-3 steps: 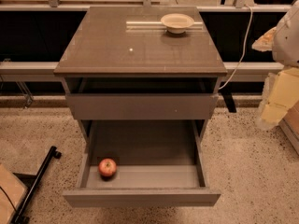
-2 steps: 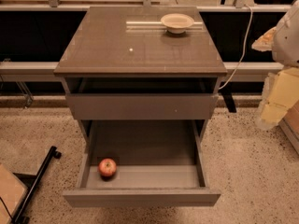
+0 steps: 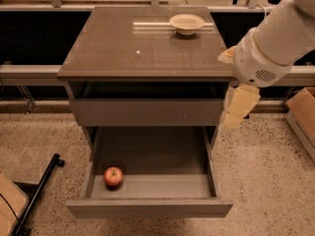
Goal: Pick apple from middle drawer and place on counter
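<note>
While the middle drawer (image 3: 147, 208) stands pulled open, the apple (image 3: 113, 176) lies inside it near the front left corner, so the opening is done but none of the lifting. My hand (image 3: 232, 121) hangs to the right of the cabinet, beside the upper front, pointing down and well apart from the apple. It is wide open. I judge everything else is left: reach in, take the apple, set it on the bench (image 3: 108, 58), where a cream bowl (image 3: 186, 22) sits at the back.

One apple (image 3: 113, 176), one bowl (image 3: 186, 23), one counter (image 3: 113, 58), one middle drawer (image 3: 147, 209), one upper drawer (image 3: 147, 112), one tool (image 3: 238, 111) at right.
</note>
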`<action>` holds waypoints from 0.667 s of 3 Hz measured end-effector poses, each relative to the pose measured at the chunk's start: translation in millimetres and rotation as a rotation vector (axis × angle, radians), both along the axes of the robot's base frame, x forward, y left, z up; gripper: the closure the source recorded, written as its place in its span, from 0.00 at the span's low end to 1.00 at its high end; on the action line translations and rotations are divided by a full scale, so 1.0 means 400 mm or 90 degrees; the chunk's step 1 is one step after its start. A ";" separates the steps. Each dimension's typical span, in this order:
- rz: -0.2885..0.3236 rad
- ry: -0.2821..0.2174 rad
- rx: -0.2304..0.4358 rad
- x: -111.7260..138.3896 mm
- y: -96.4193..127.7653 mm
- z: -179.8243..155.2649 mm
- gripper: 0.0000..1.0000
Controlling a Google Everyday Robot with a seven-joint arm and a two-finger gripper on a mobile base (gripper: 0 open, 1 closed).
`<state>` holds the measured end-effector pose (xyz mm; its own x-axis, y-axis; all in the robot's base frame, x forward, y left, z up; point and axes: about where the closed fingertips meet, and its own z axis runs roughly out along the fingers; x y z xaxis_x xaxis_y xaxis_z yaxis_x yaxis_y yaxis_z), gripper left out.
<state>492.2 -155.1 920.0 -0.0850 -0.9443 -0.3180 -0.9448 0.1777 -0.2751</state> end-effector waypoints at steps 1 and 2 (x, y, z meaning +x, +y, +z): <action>-0.006 -0.019 0.005 0.016 0.001 0.012 0.00; -0.006 -0.018 0.004 0.014 0.000 0.012 0.00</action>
<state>497.9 -154.9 924.7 -0.0851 -0.9414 -0.3263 -0.9348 0.1887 -0.3008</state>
